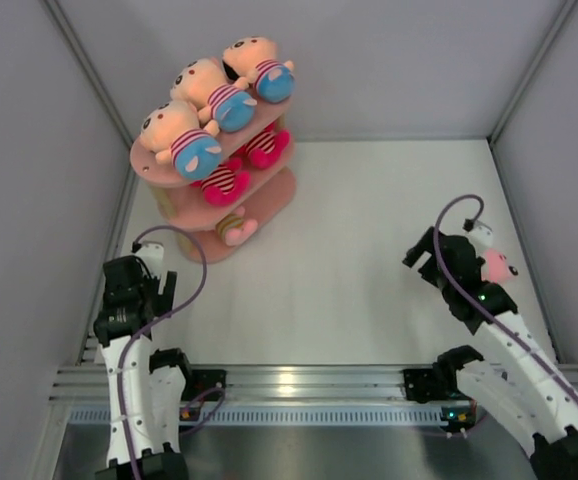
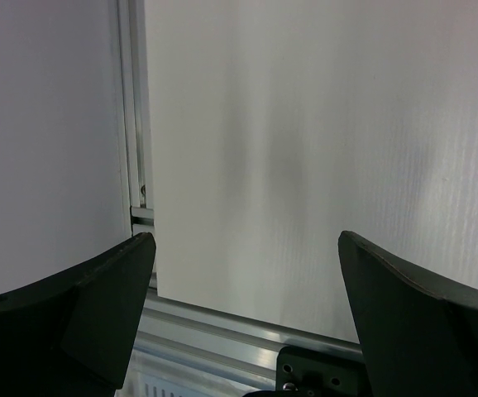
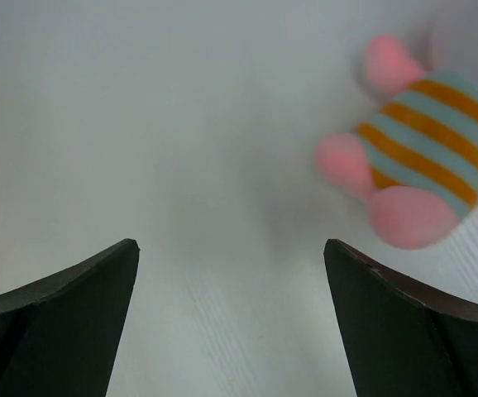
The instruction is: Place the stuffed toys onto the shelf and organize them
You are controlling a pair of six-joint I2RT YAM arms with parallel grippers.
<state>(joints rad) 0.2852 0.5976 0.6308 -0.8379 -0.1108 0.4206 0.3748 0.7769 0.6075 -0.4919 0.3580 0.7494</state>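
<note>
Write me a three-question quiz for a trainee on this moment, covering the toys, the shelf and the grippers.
1. True or false: the right gripper is shut on the pink striped toy.
2. How many peach-headed toys lie on the top tier of the shelf? A two, B three, C four.
3. Fill in: the left gripper is open and holds ____.
Key: 1 false, it stands open with the toy off to one side; 2 B; 3 nothing.
</note>
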